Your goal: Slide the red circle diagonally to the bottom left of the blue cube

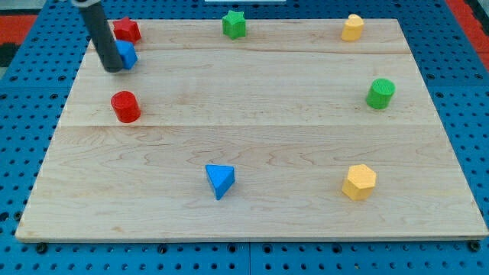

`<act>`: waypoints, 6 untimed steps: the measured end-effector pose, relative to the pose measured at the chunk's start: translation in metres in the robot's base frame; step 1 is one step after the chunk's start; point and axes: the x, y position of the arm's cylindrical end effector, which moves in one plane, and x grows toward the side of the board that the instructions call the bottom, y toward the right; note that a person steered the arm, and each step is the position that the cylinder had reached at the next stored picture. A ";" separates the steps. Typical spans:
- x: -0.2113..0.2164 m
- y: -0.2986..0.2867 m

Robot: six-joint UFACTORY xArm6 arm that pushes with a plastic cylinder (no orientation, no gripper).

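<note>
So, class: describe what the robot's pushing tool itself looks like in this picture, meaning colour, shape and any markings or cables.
Only a straight, smooth, cylindrical rod shows, dark grey to black, entering from the view's top edge. My tip is its blunt, rounded lower end, beside the blue cube. No markings, cables or sleeves are visible; the arm above is out of frame.

The bench (252, 153) is showing pale, smooth, matt wood grain; around it, a blue perforated board (23, 46) is looking matt, like plastic.
</note>
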 end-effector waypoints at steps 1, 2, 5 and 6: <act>-0.011 0.030; 0.020 0.085; 0.129 0.041; 0.061 0.021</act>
